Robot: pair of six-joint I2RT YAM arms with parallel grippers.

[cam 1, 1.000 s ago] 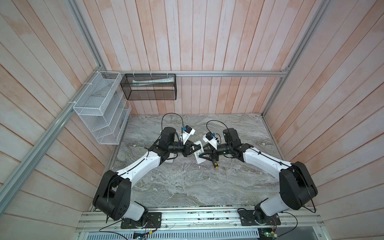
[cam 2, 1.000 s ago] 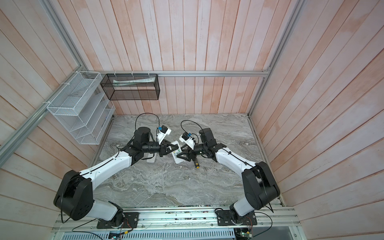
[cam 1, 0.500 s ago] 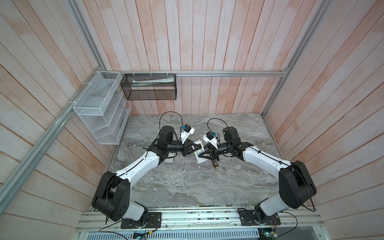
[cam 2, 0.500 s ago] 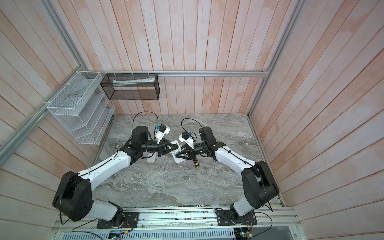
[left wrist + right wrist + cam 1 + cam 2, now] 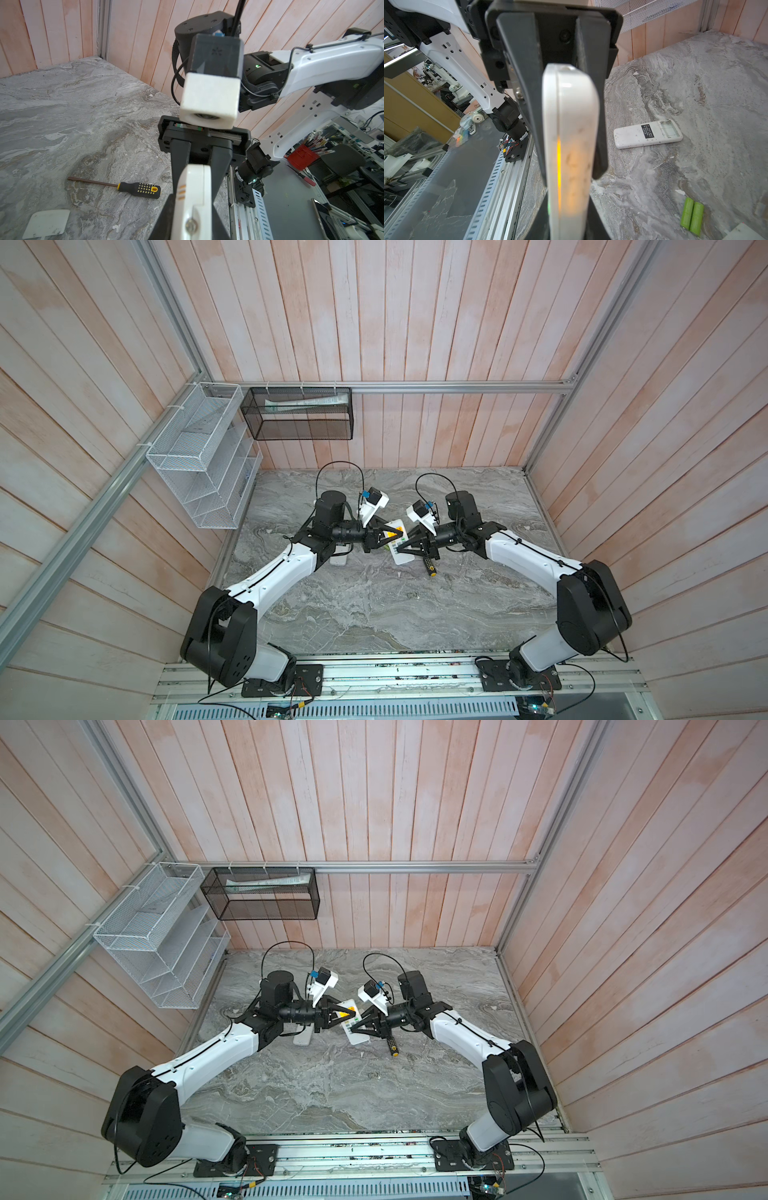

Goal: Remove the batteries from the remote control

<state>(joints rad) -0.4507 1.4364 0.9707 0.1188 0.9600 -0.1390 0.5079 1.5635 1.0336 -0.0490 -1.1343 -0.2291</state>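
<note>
A white remote control is held off the table between both arms, also seen in the left wrist view and in a top view. My left gripper has a finger on each face of one end, with no gap showing. My right gripper is shut on the other end, fingers tight on both faces. Anything inside this remote is hidden. Two lime green batteries lie side by side on the table. A second white remote lies face down with its battery bay open and empty.
A black-and-yellow screwdriver lies on the marble table, just in front of the right gripper. A loose white battery cover lies flat nearby. A white wire rack and a black mesh basket hang on the walls.
My right gripper's jaws have closed onto the remote that the left gripper was holding up. Both arms have barely shifted.
</note>
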